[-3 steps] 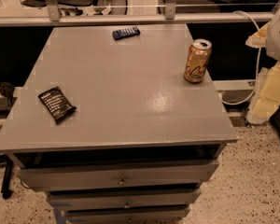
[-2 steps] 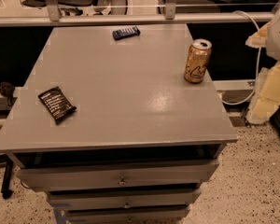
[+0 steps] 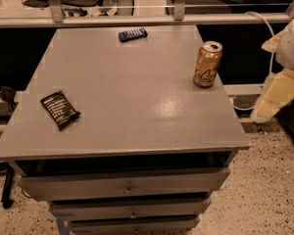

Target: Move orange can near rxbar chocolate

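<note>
In the camera view, a grey table (image 3: 137,97) with a flat, matte rectangular top is being shown, with a dull sheen lying on it toward the right edge. Grey drawers (image 3: 127,185) are being carried beneath the near edge.

The orange can (image 3: 208,64), a smooth golden metal cylinder with a silver top, is being kept upright just beside the right edge, in the far half of the top. Its long axis is being held vertical, top upward, with the dark lettering turned toward the near edge.

The black chocolate bar (image 3: 60,109), a flat, slightly crinkled rectangular wrapper with white print, is being left lying by the left edge toward the near left corner, well apart from the can. Its long axis is being laid diagonally, from far left to near right.

A small dark blue bar (image 3: 133,34) is being left near the far edge, roughly along it.

The gripper (image 3: 277,94), a cream, tapered shape, is being held off the table beyond the right edge, apart from the can; it is being held fully open.

Against the earlier frame, only the gripper is being seen to have moved, slightly.
</note>
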Robot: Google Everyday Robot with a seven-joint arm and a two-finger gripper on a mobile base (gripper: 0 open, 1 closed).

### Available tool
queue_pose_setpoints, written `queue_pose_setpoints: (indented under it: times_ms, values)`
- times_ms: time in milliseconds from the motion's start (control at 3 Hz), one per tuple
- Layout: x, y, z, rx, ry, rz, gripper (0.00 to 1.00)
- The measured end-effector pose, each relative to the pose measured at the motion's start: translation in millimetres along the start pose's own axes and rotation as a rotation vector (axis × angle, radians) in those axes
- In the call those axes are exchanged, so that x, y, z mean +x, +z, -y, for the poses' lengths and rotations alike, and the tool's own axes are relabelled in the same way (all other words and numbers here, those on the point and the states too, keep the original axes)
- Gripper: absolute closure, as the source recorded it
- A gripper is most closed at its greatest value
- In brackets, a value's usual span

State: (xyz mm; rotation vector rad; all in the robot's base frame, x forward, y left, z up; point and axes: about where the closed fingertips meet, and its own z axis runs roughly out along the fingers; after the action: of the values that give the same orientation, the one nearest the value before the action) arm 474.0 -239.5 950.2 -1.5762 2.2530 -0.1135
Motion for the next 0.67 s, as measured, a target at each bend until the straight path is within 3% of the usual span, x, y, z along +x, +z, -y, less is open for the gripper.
queue_pose_setpoints:
  times_ms: [333,667]
  values:
    - [1,33,41,0.063,0.081,0.068,0.0]
    - [-9,63,80,0.091,0.176,0.193,0.0]
